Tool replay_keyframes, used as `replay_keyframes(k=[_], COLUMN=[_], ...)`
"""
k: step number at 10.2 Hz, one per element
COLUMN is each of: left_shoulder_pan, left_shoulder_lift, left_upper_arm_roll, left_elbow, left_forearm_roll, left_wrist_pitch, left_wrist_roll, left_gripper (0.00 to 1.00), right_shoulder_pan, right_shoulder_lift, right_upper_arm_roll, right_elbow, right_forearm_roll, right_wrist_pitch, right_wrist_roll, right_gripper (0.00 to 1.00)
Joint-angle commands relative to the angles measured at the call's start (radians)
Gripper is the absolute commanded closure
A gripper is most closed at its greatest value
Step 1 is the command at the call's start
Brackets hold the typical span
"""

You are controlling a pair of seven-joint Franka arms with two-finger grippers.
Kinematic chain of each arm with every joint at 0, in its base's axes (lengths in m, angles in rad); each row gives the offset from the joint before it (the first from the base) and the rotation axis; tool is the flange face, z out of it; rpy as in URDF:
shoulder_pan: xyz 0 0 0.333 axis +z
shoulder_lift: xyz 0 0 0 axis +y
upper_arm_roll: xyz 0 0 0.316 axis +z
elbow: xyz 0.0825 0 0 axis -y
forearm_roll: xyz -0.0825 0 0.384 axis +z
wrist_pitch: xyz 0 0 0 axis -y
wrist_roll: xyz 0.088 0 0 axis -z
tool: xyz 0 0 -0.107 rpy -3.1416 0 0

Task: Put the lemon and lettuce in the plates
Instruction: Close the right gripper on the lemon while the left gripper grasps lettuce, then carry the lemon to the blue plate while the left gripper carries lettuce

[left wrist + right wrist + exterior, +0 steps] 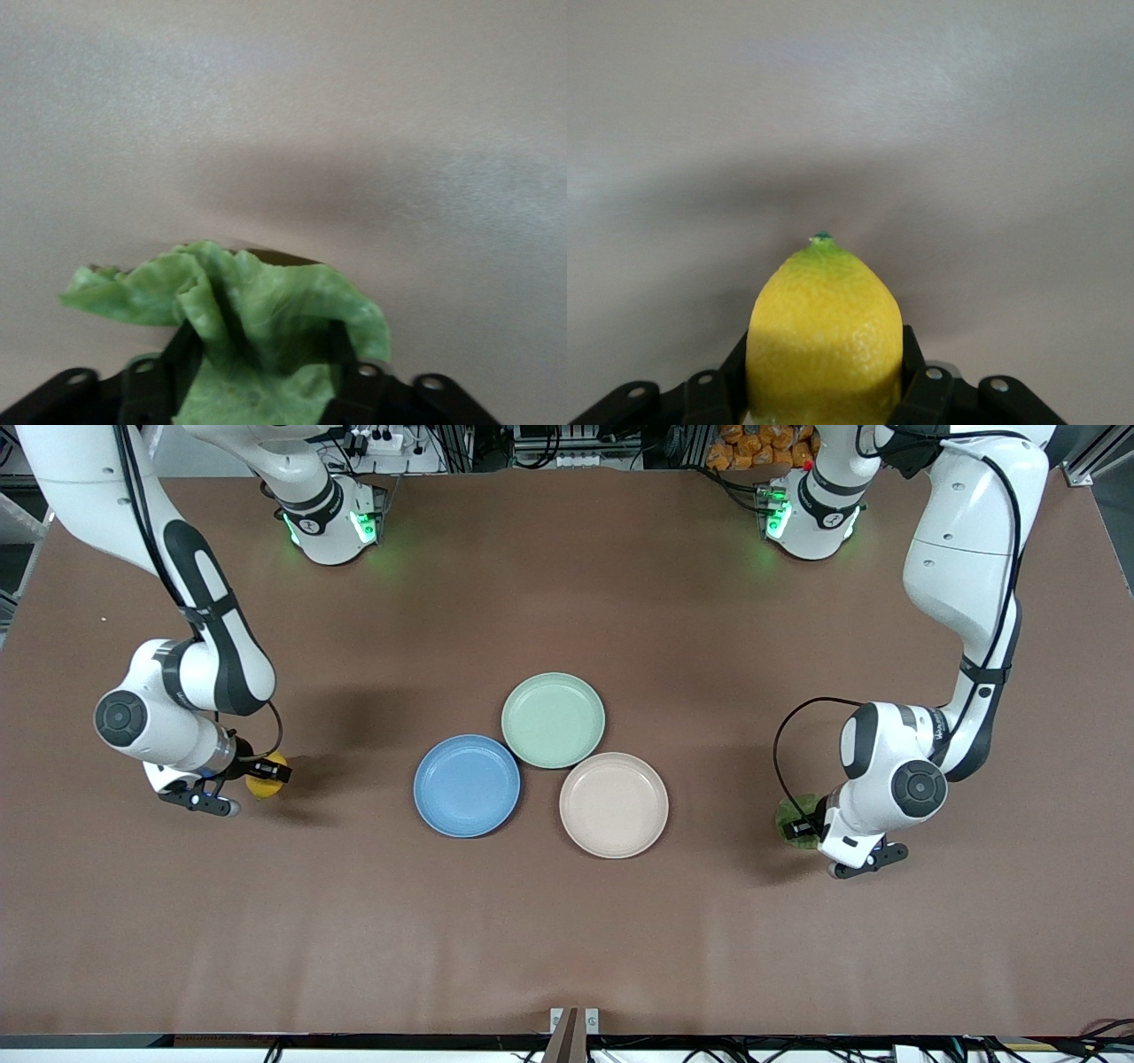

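**Both arms on their items, plates still bare**

Right gripper (262, 772) is raised above the table surface near the right arm's edge of the tabletop (567, 939), fingers clamped on the lemon (825, 341) across its belly, pointed tip facing away from the wrist. Judgement: lemon is firm and light but rounded and smooth-skinned; a hold across the widest part is the safest, as a hold near the tip could squirt out.

Left gripper (800, 828) is low near the left arm's edge, jaws around the lettuce (252, 332), leaf bunched up between them; whether the pinch is complete I cannot tell. Judgement: leaf is soft, floppy, nearly weightless; it will fold and drape, so pinch the gathered middle.

Blue plate (467, 786) and beige plate (613, 804) lie mid-table, touching the mint plate (553, 719); all hold nothing.
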Motion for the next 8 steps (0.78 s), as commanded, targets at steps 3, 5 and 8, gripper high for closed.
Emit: replay_keyframes(k=[3, 5, 8], left_shoulder_pan=[-0.002, -0.002, -0.015], left_shoulder_lift=[0.003, -0.020, -0.088], left_upper_arm_roll=[0.009, 0.011, 0.006], left_elbow=[0.003, 0.003, 0.006], left_forearm_roll=[0.027, 0.030, 0.033], left_wrist_pitch=[0.009, 0.006, -0.019], left_wrist_roll=[-0.021, -0.020, -0.026], left_gripper=[1.00, 1.00, 1.00], right_shoulder_pan=[0.094, 0.152, 0.279], right_shoulder_lift=[-0.025, -0.008, 0.067], right_upper_arm_roll=[0.062, 0.072, 0.074], right_elbow=[0.061, 0.096, 0.202], right_forearm_roll=[0.049, 0.145, 0.250], right_wrist_pitch=[-0.062, -0.062, -0.053], right_wrist_roll=[0.222, 0.233, 0.272], right_gripper=[0.95, 0.94, 0.94])
